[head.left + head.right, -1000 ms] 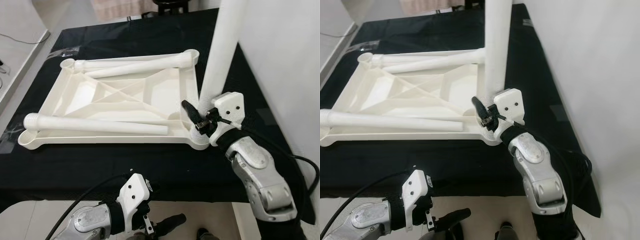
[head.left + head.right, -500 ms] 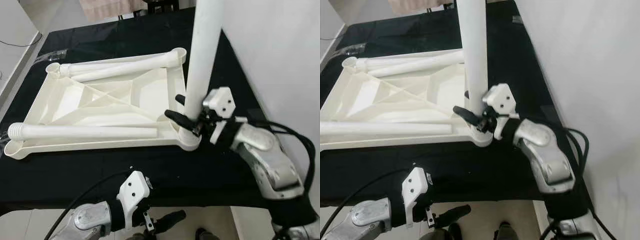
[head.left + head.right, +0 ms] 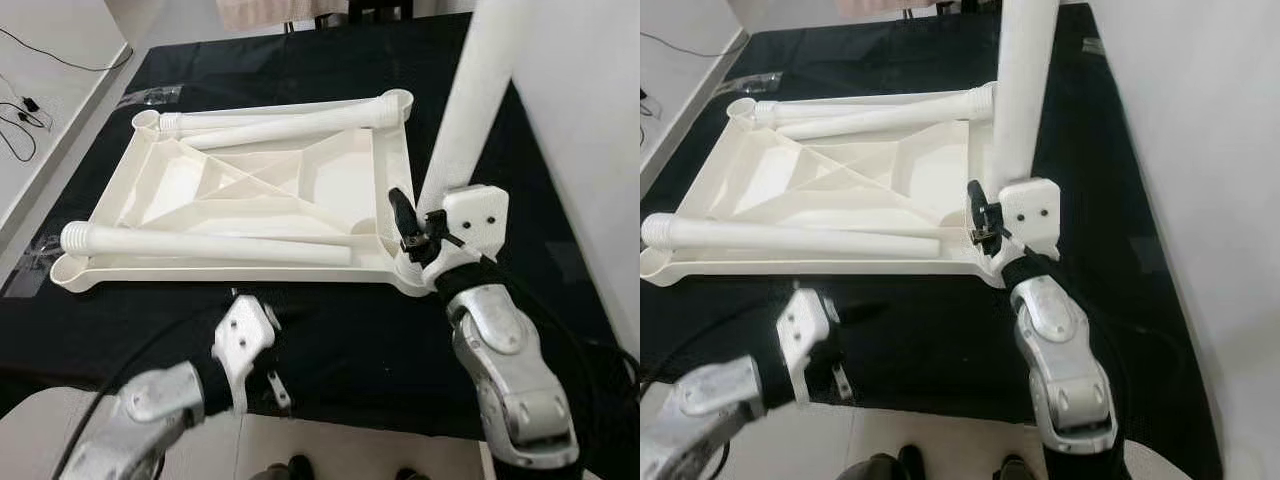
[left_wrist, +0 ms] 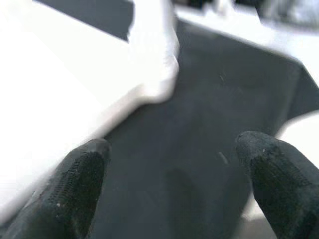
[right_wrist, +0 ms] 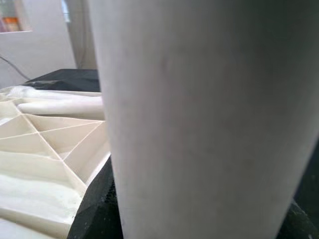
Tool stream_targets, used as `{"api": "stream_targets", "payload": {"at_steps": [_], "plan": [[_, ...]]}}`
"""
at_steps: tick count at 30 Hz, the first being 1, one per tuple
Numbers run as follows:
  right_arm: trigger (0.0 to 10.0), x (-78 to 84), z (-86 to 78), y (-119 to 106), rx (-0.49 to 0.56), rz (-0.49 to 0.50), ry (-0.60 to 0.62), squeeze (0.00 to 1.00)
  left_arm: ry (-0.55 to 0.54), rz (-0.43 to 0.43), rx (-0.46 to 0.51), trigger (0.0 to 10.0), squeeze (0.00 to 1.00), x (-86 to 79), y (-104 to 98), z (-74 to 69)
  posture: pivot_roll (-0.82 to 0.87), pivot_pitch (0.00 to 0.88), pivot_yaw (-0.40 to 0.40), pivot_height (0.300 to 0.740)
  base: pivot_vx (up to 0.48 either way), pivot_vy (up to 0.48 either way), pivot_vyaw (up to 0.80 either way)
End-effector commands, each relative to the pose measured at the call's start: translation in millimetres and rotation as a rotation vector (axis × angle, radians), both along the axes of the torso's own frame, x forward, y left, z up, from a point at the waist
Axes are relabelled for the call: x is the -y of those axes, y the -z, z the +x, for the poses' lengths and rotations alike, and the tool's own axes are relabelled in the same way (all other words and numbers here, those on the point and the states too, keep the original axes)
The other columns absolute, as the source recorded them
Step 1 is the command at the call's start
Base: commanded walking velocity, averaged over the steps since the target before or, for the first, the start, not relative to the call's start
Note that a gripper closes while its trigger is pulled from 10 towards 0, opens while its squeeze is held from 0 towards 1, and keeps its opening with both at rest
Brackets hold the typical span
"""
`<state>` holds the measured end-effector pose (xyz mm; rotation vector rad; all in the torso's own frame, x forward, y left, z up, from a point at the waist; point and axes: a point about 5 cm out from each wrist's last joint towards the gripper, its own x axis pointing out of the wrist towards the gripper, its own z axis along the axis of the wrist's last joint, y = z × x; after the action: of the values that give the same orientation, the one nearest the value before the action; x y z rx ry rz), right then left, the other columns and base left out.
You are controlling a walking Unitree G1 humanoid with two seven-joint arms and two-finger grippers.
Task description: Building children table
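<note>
Tabletop: white plastic, upside down, ribbed underside facing up, lying flat on the black cloth. All places below are given against this tabletop.
Upright leg: white tube standing in the tabletop's near right corner socket, tilted a little, its upper end running out of the top of the head views.
Right gripper: at the base of the upright leg, just above the near right corner socket. One black finger shows on the tabletop side of the leg; in the right wrist view the leg sits close against the camera with black finger material on either side of it. Clamped on the leg.
Loose leg, near: lying flat along the tabletop's near long edge, threaded end at the near left corner, other end stopping short of the upright leg.
Loose legs, far: two tubes lying side by side along the far long edge, reaching from the far left corner towards the far right corner socket.
Left gripper: low over the black cloth in front of the tabletop's near edge, touching nothing. Fingers spread well apart, nothing between them, a white edge of the tabletop beyond them in the left wrist view.
Cloth: covers the whole surface under the tabletop.
Wall: pale, just beyond the tabletop's right side.
Cables: thin dark cables against a pale wall, well off the tabletop's left side.
</note>
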<state>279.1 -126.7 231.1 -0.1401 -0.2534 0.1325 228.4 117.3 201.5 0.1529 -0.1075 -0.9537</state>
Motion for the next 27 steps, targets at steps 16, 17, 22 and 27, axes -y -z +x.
{"api": "stream_targets", "payload": {"at_steps": [16,17,22,27], "plan": [[10.0,-12.1,13.5,56,-0.363,-0.098,-0.003,0.0,0.146,-0.125,0.292,10.0,0.0,-5.4,-123,37.2,-0.03,0.238,0.127,0.74,0.0,0.0,0.0],[10.0,-15.1,14.2,55,-0.357,-0.096,-0.016,0.0,0.183,-0.134,0.314,10.0,0.0,-1.5,-135,42.0,-0.03,0.232,0.13,0.74,0.0,0.0,0.0],[10.0,-25.3,14.4,51,-0.338,-0.093,-0.055,0.0,0.272,-0.144,0.35,10.0,0.0,15.2,-168,59.0,-0.04,0.22,0.142,0.74,0.0,0.0,0.0],[10.0,-30.3,13.1,48,-0.334,-0.089,-0.068,0.0,0.362,-0.21,0.319,10.0,0.0,32.6,-188,68.2,-0.05,0.217,0.145,0.74,0.0,0.0,0.0]]}}
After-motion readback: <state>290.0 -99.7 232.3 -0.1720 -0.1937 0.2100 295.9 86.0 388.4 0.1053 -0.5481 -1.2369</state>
